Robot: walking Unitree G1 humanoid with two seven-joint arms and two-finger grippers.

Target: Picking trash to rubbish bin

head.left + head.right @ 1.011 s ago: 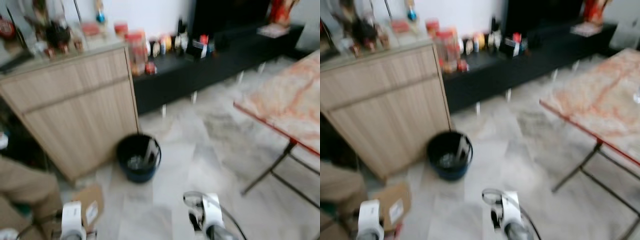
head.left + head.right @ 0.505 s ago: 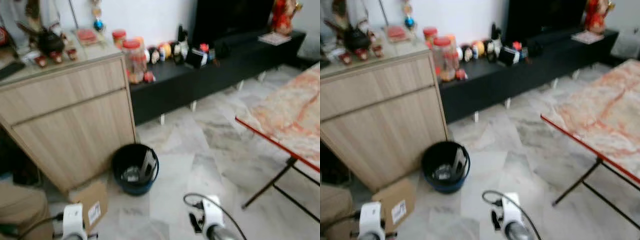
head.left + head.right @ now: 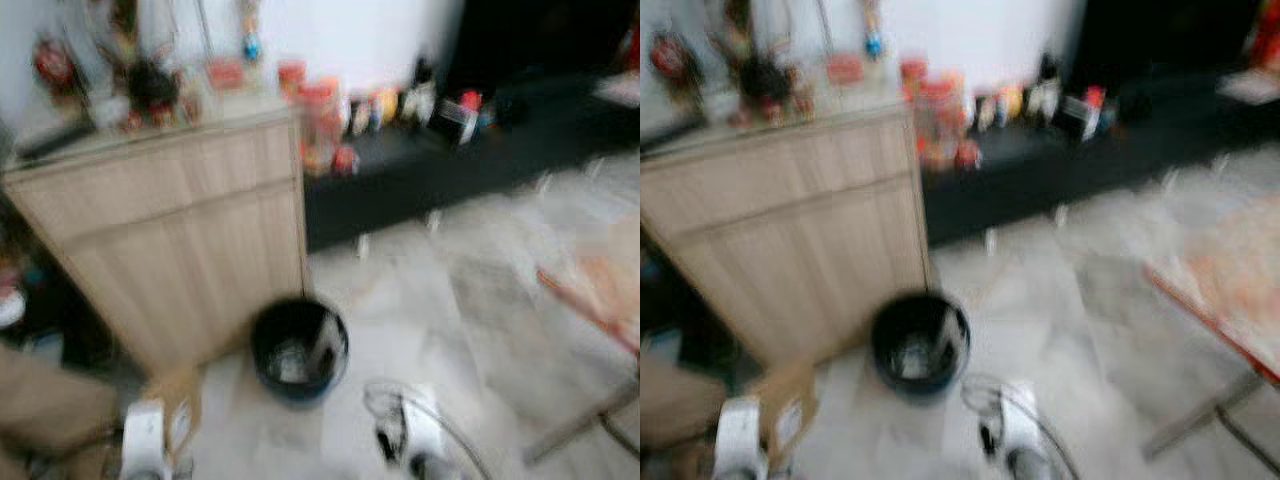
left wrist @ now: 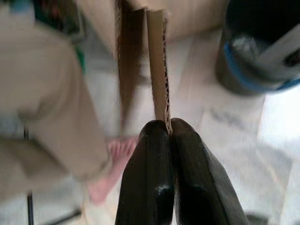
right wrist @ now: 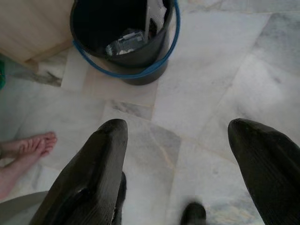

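— Marble floor [image 5: 220, 70], a wood cabinet [image 3: 170, 230], and the bin [image 3: 298, 350] sitting right by the cabinet's corner. See it?

— Yes — black, with a blue rim. It has some scraps in it already.

— Now look at the left claw [image 4: 167, 129]. Its two black fingers are pressed together on the edge of a piece of cardboard [image 4: 157, 65].

— So that is the trash. Which way does it point?

— The card is held edge-on, and its long side runs straight out from the fingertips. The bin is ahead of it and off to one side — toward the robot's right, I think.

— And the right claw [image 5: 176, 140]?

— Fingers wide apart, holding nothing. It hangs over bare floor with the bin just ahead of it. A person's bare foot [image 5: 26, 145] is near it too.

— So the right one is closer to the bin?

— It looks that way, but the left one has the card. My guess is the left arm must swing over toward the bin, so the card's far end comes above the rim before the fingers let go.

— The head views are blurry.

— They are, so I can't tell more about the floor.
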